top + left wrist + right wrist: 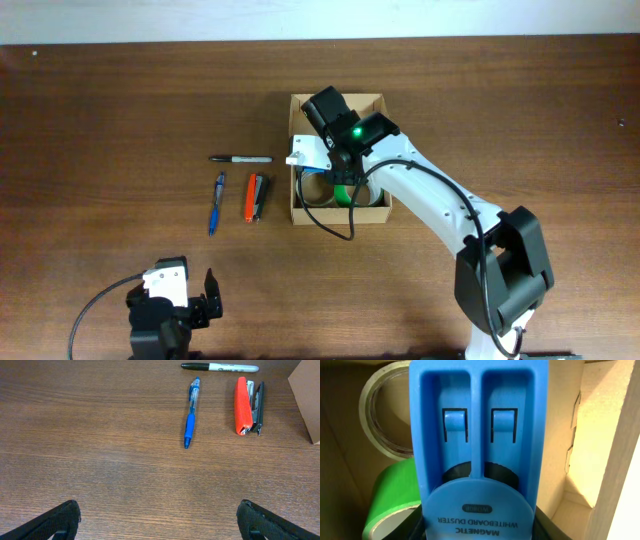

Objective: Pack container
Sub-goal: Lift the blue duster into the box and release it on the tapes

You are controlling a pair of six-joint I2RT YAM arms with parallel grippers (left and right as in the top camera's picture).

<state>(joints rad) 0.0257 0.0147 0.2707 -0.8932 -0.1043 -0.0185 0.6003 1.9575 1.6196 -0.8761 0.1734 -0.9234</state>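
A dark brown wood-grain bench (120, 100) carries four things. An open cardboard box (374, 103) sits near the middle. Just beside its left wall lies an orange and black stapler (256, 196), pointing lengthwise along the box. Left of the stapler, near but apart, lies a blue pen (217, 202). Beyond both, a black marker (241, 158) lies crosswise.
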